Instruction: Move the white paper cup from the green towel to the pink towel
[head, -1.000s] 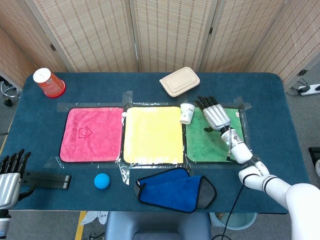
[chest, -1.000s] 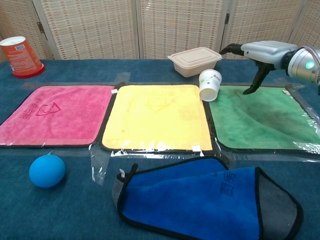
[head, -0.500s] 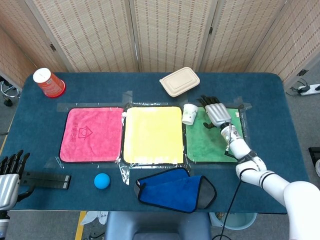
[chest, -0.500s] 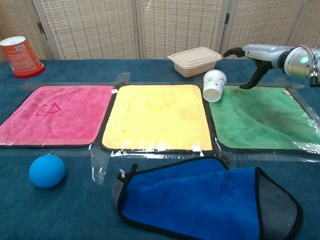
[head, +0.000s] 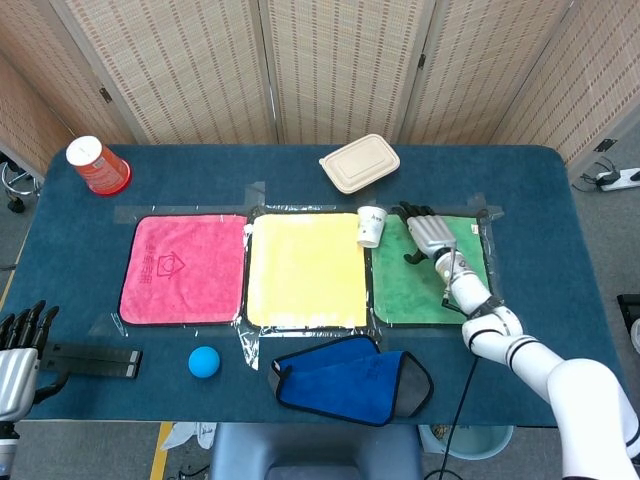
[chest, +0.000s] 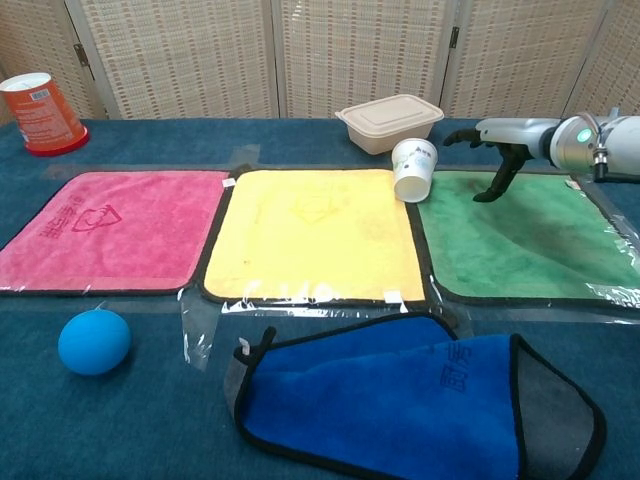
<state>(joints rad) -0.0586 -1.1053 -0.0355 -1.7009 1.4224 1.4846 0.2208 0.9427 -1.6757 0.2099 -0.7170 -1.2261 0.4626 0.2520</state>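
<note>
White paper cup (chest: 414, 169), one only, lies on its side at the inner edge of the green towel (chest: 520, 235), beside the yellow towel (chest: 310, 232). Right hand (head: 428, 232) hovers over the green towel just beside the cup, fingers apart, gripping nothing; whether a fingertip touches the cup cannot be told. Left hand (head: 18, 355) sits at the table's near corner, fingers spread, empty. Four towels counted: pink towel (head: 184, 268), yellow, green, and one folded blue towel (chest: 415, 403). Also one lidded takeaway box (chest: 390, 122), one red cup (head: 96, 165), one blue ball (chest: 94, 341).
</note>
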